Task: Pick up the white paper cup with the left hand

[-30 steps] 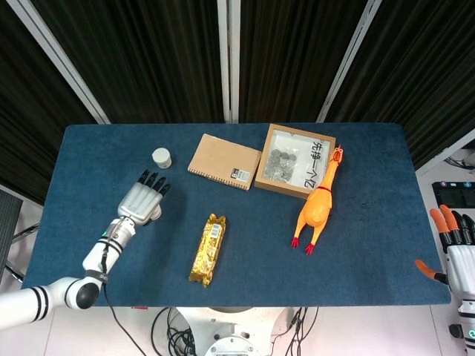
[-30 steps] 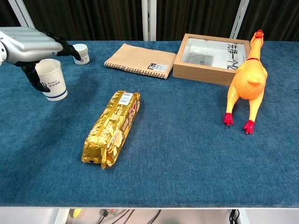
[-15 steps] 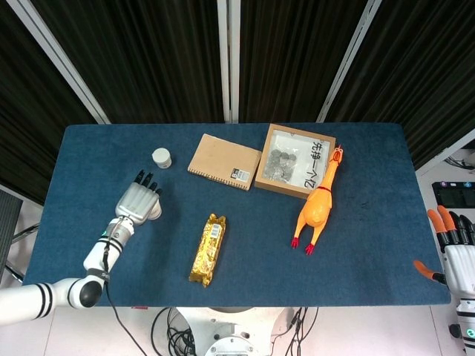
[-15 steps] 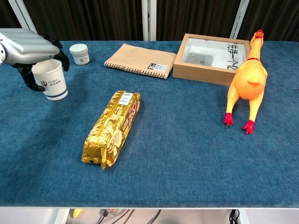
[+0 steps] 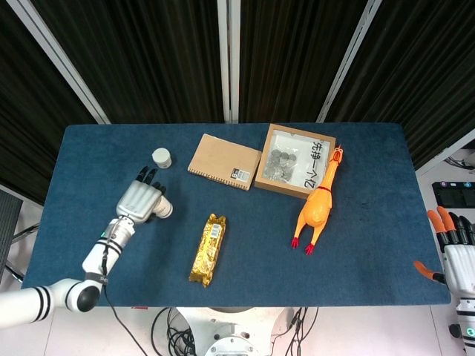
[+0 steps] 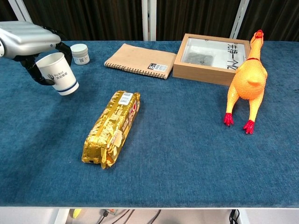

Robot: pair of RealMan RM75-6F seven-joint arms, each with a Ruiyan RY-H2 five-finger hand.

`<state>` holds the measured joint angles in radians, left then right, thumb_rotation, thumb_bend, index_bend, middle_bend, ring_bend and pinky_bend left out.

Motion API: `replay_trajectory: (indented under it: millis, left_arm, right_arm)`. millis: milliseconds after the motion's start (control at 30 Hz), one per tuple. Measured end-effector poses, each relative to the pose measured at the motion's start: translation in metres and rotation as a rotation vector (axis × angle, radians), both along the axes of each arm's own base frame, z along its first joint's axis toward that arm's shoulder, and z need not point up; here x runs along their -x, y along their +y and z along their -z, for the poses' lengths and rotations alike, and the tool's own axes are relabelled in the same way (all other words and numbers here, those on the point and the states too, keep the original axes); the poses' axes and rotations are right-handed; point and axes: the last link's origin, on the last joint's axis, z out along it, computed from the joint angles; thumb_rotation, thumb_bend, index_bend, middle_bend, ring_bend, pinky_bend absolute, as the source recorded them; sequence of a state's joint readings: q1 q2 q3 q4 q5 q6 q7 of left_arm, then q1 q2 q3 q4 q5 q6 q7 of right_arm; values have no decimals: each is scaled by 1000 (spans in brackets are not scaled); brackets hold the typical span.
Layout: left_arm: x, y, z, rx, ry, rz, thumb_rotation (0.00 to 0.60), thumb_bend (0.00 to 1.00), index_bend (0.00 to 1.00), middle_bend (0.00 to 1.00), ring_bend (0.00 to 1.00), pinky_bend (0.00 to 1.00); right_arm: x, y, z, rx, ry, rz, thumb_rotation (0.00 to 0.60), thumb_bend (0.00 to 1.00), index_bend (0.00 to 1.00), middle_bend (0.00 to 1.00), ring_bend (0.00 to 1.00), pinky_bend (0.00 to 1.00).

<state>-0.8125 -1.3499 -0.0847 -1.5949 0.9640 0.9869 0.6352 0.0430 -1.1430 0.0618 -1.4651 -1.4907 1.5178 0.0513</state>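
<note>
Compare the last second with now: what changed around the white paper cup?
The left hand closed its fingers around the white paper cup, then lifted it off the blue table and tilted it, base swinging right. The gold packet, notebook, small jar, wooden box and rubber chicken stayed put.

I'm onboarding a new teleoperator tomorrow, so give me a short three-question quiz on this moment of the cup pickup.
1. True or false: the left hand holds the white paper cup tilted, its base off the table.
2. Which thing lies nearest the cup? A. rubber chicken B. small white jar C. wooden box
3. Fill in: the gold snack packet lies in front of the spiral ____.

Key
1. True: the fingers wrap the cup near its rim and it leans in the chest view.
2. B
3. notebook
</note>
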Motion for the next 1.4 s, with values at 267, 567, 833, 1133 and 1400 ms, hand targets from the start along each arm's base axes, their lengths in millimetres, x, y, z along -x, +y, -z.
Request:
replay_trajectory:
  millis: [267,567,833,1133,1400]
  left_arm:
    - [20,-4,-3,-12,-432,-64,600,247,369,305,0,0]
    - [70,-1,15,2,-736,-201,600,242,332,230,0,0]
    - [83,-5,33,55,-732,-227,600,239,215,129,0,0]
    - [80,-6,26,47,-640,-142,600,237,110,61,0,0]
    - [58,-9,17,-3,-398,12,600,237,162,95,0,0]
  right_arm:
    - [-1,-1,5,-25,-15,0,600,6,0,0,0,0]
    - [-3,0,6,-46,-37,5,600,7,0,0,0,0]
    - [0,0,4,-45,-26,16,600,7,0,0,0,0]
    - [-1,0,3,-43,-23,14,600,7,0,0,0,0]
    - [-1,-2,5,-51,-31,19,600,8,0,0,0,0]
